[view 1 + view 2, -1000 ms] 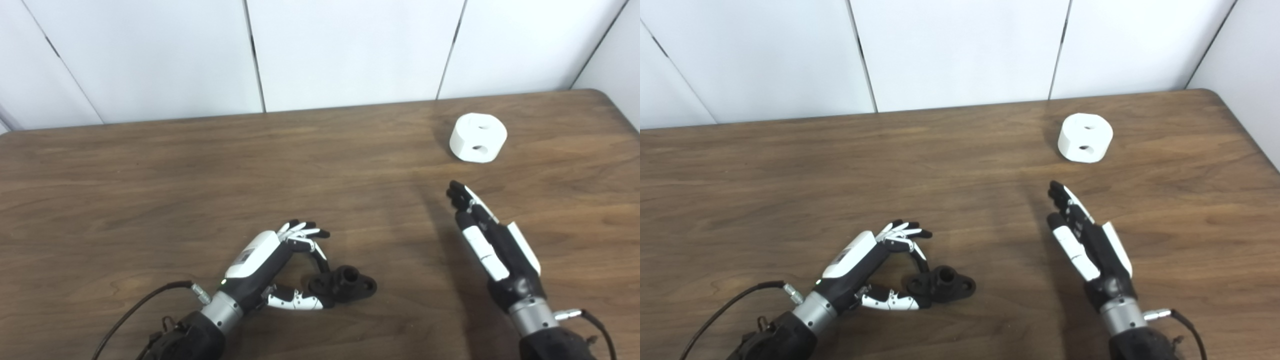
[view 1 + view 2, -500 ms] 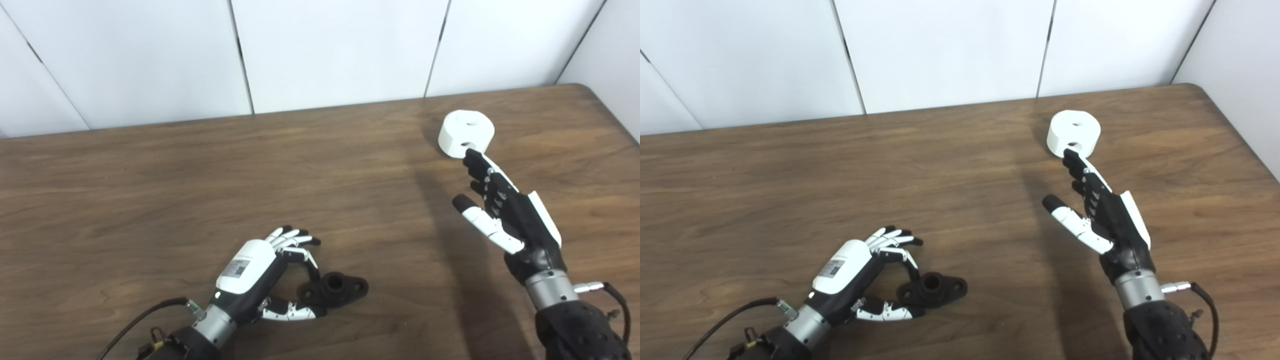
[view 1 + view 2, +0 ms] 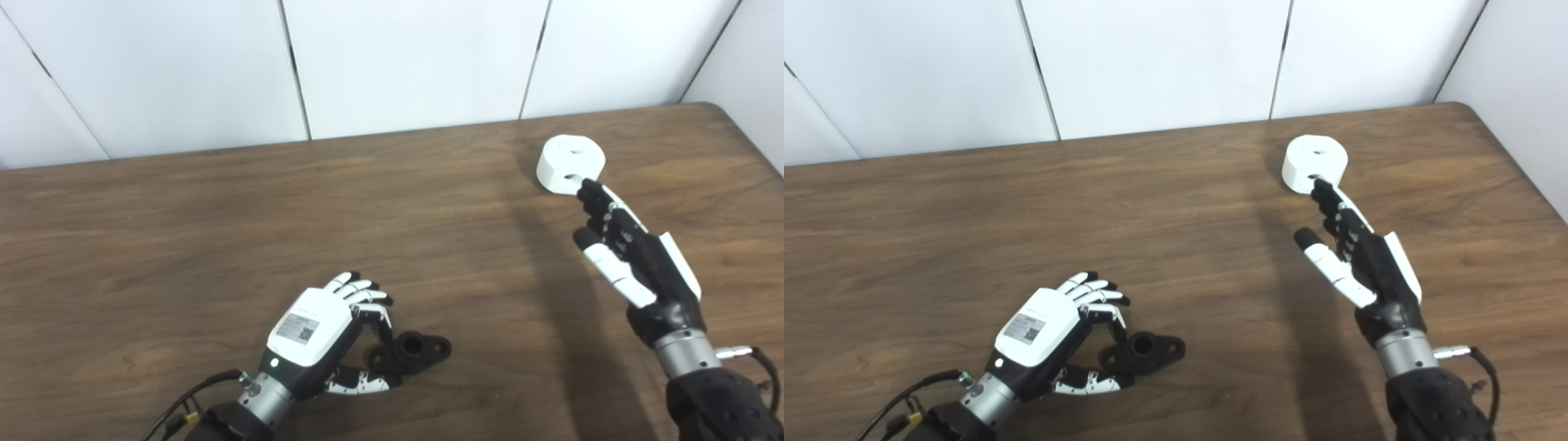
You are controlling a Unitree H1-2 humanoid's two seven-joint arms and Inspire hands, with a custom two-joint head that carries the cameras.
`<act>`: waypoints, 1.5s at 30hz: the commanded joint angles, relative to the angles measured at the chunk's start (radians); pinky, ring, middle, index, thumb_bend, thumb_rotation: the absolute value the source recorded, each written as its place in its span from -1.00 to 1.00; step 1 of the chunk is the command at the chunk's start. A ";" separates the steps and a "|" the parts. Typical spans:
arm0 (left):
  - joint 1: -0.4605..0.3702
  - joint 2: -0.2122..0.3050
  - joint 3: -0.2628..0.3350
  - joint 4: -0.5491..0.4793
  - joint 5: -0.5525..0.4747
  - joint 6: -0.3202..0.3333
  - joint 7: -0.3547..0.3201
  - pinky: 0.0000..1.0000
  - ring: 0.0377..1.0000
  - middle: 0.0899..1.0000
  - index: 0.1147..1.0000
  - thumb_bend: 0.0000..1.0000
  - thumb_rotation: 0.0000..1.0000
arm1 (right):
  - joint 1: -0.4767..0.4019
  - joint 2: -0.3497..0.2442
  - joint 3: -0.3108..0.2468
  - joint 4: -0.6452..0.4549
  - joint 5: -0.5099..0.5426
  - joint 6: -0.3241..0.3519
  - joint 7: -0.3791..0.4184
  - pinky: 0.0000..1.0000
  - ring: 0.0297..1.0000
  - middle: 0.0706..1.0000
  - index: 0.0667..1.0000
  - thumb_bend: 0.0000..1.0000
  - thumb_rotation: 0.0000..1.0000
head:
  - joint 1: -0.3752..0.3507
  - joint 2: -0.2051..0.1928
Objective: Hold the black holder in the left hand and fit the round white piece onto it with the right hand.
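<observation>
The black holder (image 3: pixel 415 351) lies flat on the wooden table near the front, a short tube rising from its oval base. My left hand (image 3: pixel 321 327) sits just left of it, back upward. Its curled index finger and thumb (image 3: pixel 361 383) pinch the holder's left end. The round white piece (image 3: pixel 571 164) stands at the far right of the table, with a hole in its top and one in its side. My right hand (image 3: pixel 1360 257) is open with fingers stretched out flat. Its fingertips are high above the table, only overlapping the white piece in view.
The table's right edge and rounded far-right corner (image 3: pixel 735 116) lie close behind the white piece. White wall panels (image 3: pixel 404 61) rise along the far edge. A cable (image 3: pixel 184 404) trails from my left wrist.
My right hand has risen and edged slightly right. My left hand has rolled more palm-down over the holder's left end. The camera shifted early on.
</observation>
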 commanded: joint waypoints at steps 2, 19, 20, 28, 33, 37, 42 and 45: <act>0.001 0.000 -0.006 0.006 0.004 0.007 -0.032 0.83 0.70 0.52 -0.16 0.05 -0.89 | -0.030 -0.031 -0.032 -0.037 0.028 -0.010 0.002 0.99 0.96 0.87 0.84 0.28 0.28 | -0.003 -0.003; -0.006 -0.025 -0.004 0.075 -0.126 0.009 -0.036 0.98 0.82 0.60 -0.16 0.05 -0.89 | -0.120 -0.134 -0.074 -0.059 -0.006 0.023 0.008 1.00 0.98 0.86 0.85 0.22 0.24 | 0.027 -0.006; -0.006 -0.027 -0.002 0.083 -0.144 0.011 -0.038 0.99 0.83 0.61 -0.16 0.05 -0.89 | -0.121 -0.136 -0.074 -0.061 -0.008 0.027 0.009 0.97 0.97 0.85 0.84 0.25 0.26 | 0.031 -0.006; -0.017 -0.032 0.002 0.132 -0.228 0.001 -0.023 1.00 0.85 0.64 -0.16 0.05 -0.89 | -0.119 -0.134 -0.081 -0.065 -0.018 0.041 0.011 0.96 0.96 0.83 0.82 0.30 0.31 | 0.040 -0.004; -0.026 -0.030 0.001 0.165 -0.260 -0.021 -0.009 1.00 0.86 0.65 -0.16 0.04 -0.89 | -0.121 -0.129 -0.092 -0.069 0.010 0.046 0.014 1.00 0.98 0.84 0.84 0.32 0.26 | 0.043 -0.004; -0.027 -0.028 -0.002 0.180 -0.256 -0.038 0.009 1.00 0.87 0.65 -0.16 0.04 -0.89 | -0.123 -0.145 -0.085 -0.070 -0.025 0.031 0.019 0.98 0.96 0.84 0.83 0.27 0.23 | 0.027 -0.010; -0.023 -0.021 -0.001 0.180 -0.251 -0.049 0.015 1.00 0.87 0.65 -0.16 0.04 -0.89 | -0.147 -0.209 -0.053 -0.050 -0.133 0.008 0.042 1.00 0.95 0.86 0.83 0.33 0.07 | -0.022 -0.026; -0.021 -0.014 -0.001 0.176 -0.249 -0.049 0.014 1.00 0.88 0.65 -0.16 0.04 -0.89 | -0.187 -0.243 -0.029 -0.037 -0.170 0.027 0.056 1.00 0.96 0.85 0.81 0.51 -0.11 | -0.055 -0.030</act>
